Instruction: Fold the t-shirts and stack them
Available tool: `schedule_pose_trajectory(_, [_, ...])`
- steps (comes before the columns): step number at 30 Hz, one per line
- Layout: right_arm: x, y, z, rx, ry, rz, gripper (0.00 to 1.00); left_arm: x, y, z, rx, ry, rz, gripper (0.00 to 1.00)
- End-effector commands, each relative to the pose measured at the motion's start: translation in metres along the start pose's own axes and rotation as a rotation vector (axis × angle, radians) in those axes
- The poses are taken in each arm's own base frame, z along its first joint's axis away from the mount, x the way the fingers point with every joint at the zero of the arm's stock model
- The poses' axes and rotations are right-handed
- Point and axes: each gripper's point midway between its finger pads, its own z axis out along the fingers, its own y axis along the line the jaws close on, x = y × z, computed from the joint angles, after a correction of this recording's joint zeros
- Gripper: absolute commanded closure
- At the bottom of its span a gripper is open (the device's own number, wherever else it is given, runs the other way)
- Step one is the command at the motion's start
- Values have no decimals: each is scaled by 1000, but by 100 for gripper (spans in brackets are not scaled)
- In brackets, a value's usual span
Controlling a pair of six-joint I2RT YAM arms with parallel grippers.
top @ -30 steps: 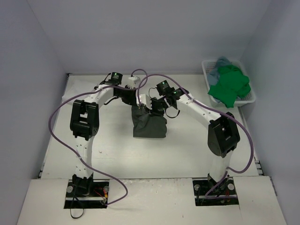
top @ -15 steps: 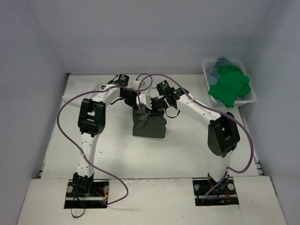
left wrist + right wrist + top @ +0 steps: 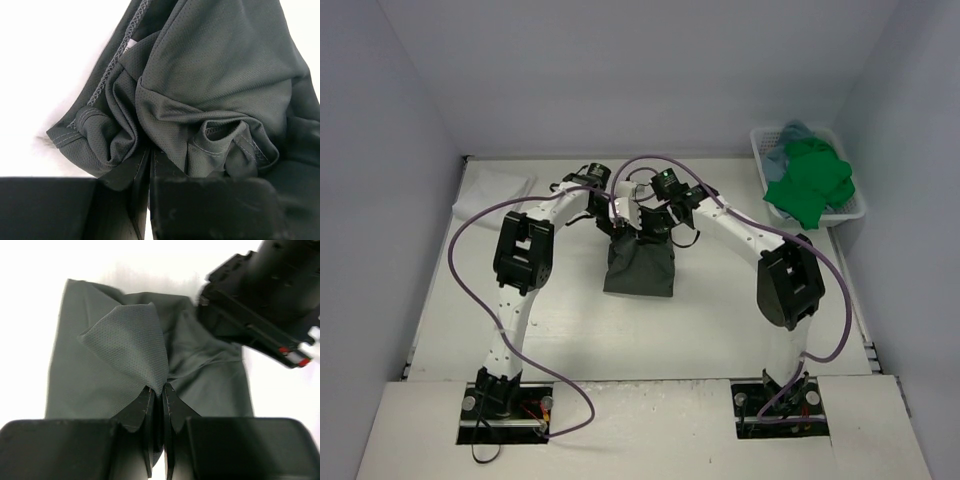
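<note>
A soft, fine-mesh dark grey t-shirt [image 3: 640, 268] is lying as a partly folded, roughly rectangular bundle near the middle of the flat white bench [image 3: 720, 310], with its far edge gathered up where the two arms are meeting above it. The left claw [image 3: 151, 152] is clenching a bunched handful of that far edge. In the left wrist view, stitched hems and crumpled folds are crowding right against its black fingertips [image 3: 210, 200], which are pressing together with cloth caught between them. The right claw [image 3: 156, 390] is also gripping the dark grey t-shirt, its two black fingers [image 3: 136, 414] pinching the tip of a small peaked fold that is standing up from the smoother cloth spread below it. In the right wrist view the black wrist of the left arm is sitting just beside that fold, at the upper right, so the two claws are working close together; whether they are touching I cannot tell. At the far right corner of the bench, well apart from the arms, a white plastic lattice basket [image 3: 857, 207] is holding a bright green t-shirt [image 3: 810, 182], which is spilling over its near rim, and a teal-blue t-shirt [image 3: 790, 135], which is lying behind the green one. Purple cables [image 3: 455, 260] are looping out from both arms.
</note>
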Motion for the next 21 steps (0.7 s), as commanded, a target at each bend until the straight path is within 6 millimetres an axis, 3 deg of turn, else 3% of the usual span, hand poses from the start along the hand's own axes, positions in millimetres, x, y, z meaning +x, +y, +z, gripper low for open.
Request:
schedule_pose_trajectory(1, [-12,-29,-8,65,-28,-37,100,22,-19,-5,30,75,8,100])
schedule_pose_trajectory(11, [11,-58,2,86,-3,-14,100,30,-32,-6,71,88,10,100])
schedule_pose_trajectory(21, [30,-73,19,72,3,9,100,19,-36,-5,97,78,16,100])
